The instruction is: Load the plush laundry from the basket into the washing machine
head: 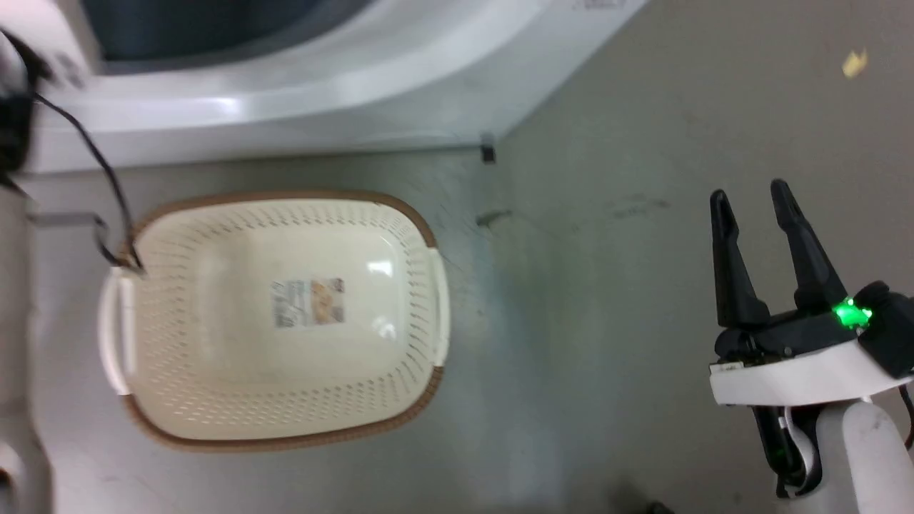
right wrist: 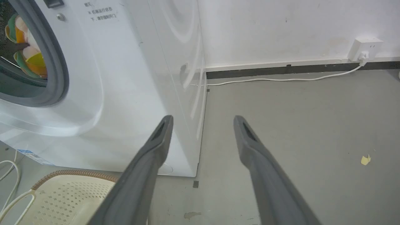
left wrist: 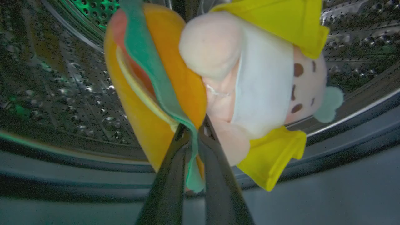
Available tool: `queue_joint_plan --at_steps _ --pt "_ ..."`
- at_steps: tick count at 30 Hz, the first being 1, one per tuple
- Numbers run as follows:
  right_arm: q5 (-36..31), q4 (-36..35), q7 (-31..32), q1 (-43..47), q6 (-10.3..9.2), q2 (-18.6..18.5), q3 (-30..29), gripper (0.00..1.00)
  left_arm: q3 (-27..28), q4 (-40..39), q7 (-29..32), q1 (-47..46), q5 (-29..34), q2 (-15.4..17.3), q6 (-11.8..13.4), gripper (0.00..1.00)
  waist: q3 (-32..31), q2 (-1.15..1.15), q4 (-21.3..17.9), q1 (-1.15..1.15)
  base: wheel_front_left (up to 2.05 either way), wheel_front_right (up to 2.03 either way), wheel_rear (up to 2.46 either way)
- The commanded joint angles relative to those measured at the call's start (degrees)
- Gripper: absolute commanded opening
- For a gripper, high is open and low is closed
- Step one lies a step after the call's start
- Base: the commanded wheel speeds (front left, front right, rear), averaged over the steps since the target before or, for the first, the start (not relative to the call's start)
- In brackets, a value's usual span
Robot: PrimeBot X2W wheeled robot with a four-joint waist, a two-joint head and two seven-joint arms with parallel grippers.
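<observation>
Your left gripper (left wrist: 195,132) has its jaws clenched on the plush laundry (left wrist: 218,78), pinching it at the lower edge of the orange hamburger, where a green layer runs down between the two dark fingers. The toy is inside the washing machine (right wrist: 125,78), with the perforated steel drum (left wrist: 62,93) behind it; the pink doll sits to the right of the hamburger in the left wrist view, with yellow clothing above and below it. From the right wrist you see the same toy as a patch of orange, yellow and green through the round opening, inside the grey door ring (right wrist: 59,65).

Your right gripper (head: 748,191) is released, its jaws spread wide and grasping nothing; it hovers over the bare floor (head: 607,321), off to the right of the washer's front corner.

The basket (head: 235,228) stands on the floor just in front of the washer, one long side facing the machine, with a white handle at each end and a printed label (head: 308,303) on its bottom. A black cable (head: 100,171) hangs by the basket's left handle; you cannot tell whether they touch. A pale scrap (right wrist: 365,160) lies on the floor well apart to the right. A white socket (right wrist: 364,48) sits on the wall, and its white cord (right wrist: 281,79) runs along the skirting.
</observation>
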Motion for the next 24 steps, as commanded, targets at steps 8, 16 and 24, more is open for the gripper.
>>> queue_joint_plan --at_steps 8,16,24 --pt "2.18 0.17 -0.26 -2.64 -0.05 -0.04 1.07 1.0 -3.15 9.32 5.97 -14.9 3.78 3.4 -1.12 0.0 6.96 0.0 -5.07 -0.02 0.0 0.0 0.0" --pt "2.7 0.46 -0.26 -3.16 -0.05 -0.04 1.45 1.0 -5.74 17.44 9.32 -20.33 4.54 3.22 -1.94 0.0 7.81 0.0 -5.26 -0.02 0.0 0.0 0.0" --pt "0.89 0.86 -0.26 -3.19 -0.05 -0.04 0.41 1.0 -6.04 22.41 4.08 -18.23 2.8 0.87 -1.67 1.0 3.4 0.0 -3.11 -0.02 0.0 0.0 0.0"
